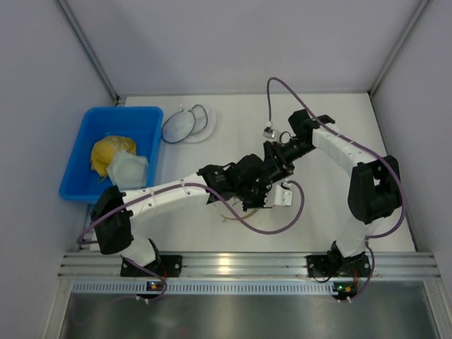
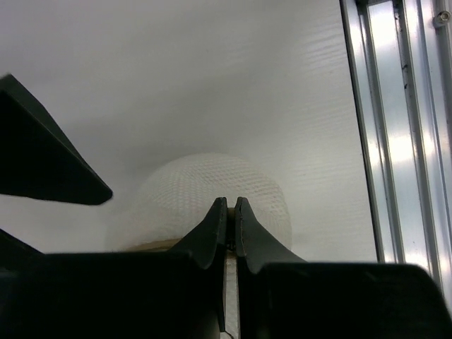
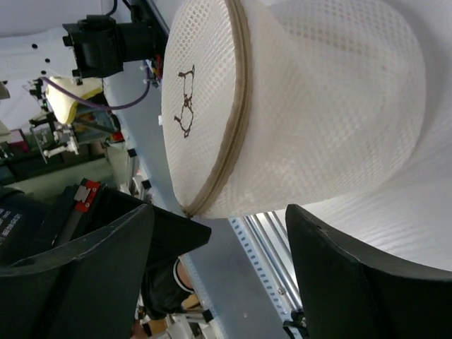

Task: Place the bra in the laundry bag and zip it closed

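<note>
The laundry bag (image 3: 205, 106), white mesh with a tan-brown rim, stands on edge and bulges into a rounded dome. My left gripper (image 2: 231, 205) is shut on its tan rim, and the mesh dome (image 2: 212, 183) swells beyond the fingertips. My right gripper (image 3: 219, 268) is open, its jaws wide apart just short of the bag and not touching it. In the top view both grippers meet at the table's middle, left (image 1: 254, 185) and right (image 1: 272, 166), hiding the bag. The bra does not show on its own; what fills the bag cannot be told.
A blue bin (image 1: 85, 152) at the left holds a yellow cloth bundle (image 1: 109, 154) and a pale folded item (image 1: 128, 169). A black-rimmed round mesh pouch (image 1: 187, 123) lies at the back. The aluminium rail (image 1: 233, 267) runs along the near edge.
</note>
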Motion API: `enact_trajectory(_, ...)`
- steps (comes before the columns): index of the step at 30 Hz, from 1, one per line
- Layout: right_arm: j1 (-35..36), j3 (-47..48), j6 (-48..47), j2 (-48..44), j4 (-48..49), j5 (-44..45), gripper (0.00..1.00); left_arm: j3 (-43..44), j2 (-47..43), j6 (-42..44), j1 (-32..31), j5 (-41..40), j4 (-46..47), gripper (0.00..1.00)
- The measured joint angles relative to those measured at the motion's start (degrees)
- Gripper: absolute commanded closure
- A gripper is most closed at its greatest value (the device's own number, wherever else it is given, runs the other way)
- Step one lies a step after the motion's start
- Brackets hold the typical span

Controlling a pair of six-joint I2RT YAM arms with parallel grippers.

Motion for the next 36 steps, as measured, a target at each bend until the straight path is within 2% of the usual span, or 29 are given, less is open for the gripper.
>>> enact_trajectory(2, 1.6, -0.2, 0.2, -0.3, 0.1, 0.1, 0.28, 2.2, 1.8, 0.7, 0.0, -0.2, 0.1, 1.0)
enact_trajectory(4, 3.5, -0.6, 0.3, -0.3, 0.4, 0.2, 0.42, 3.6, 3.2, 1.2, 0.0, -0.5, 0.2, 1.0)
enact_trajectory(5, 4.1, -0.7, 0.3, -0.2, 0.4, 0.2, 0.62, 4.2, 3.8, 1.5, 0.0, -0.7, 0.2, 1.0)
enact_trajectory(6, 5.2, -0.9, -0.1, -0.1, 0.5, 0.2, 0.74, 4.7, 4.2, 1.7, 0.0, -0.8, 0.2, 1.0)
enact_trajectory(9, 6.3, -0.8, 0.1, 0.6, 0.7, 0.2, 1.0, 5.2, 4.7, 2.3, 0.0, -0.9, 0.2, 1.0)
enact_trajectory(13, 6.1, -0.3, -0.1, 1.8, 0.3, 0.2, 1.0, 4.2, 4.3, 3.3, 0.1, -0.4, 0.7, 1.0)
enact_trajectory(28, 3.6, 10.6, -1.4, 9.7, -2.8, 0.3, 1.0, -11.0, -7.7, 0.1, -1.9, 0.2, 2.3, 1.0)
enact_trajectory(29, 3.6, 11.0, -1.4, 10.3, -3.1, 0.2, 0.82, -11.1, -8.0, 0.0, -2.0, -0.2, 2.3, 1.0)
enact_trajectory(31, 3.6, 11.9, -1.4, 10.8, -3.7, 0.3, 0.65, -11.0, -7.9, -1.3, -2.2, -0.9, 2.2, 1.0)
enact_trajectory(32, 3.5, 12.5, -1.6, 10.8, -3.4, 0.7, 0.53, -10.8, -7.7, -2.3, -2.5, -0.8, 1.5, 1.0)
enact_trajectory(34, 3.1, 13.8, -1.6, 10.6, -3.0, 1.3, 0.41, -9.7, -6.3, -3.8, -3.1, -0.7, 0.1, 1.0)
enact_trajectory(36, 2.8, 14.4, -1.9, 10.1, -2.9, 2.3, 0.36, -7.7, -4.2, -5.2, -3.3, -0.7, -0.6, 1.0)
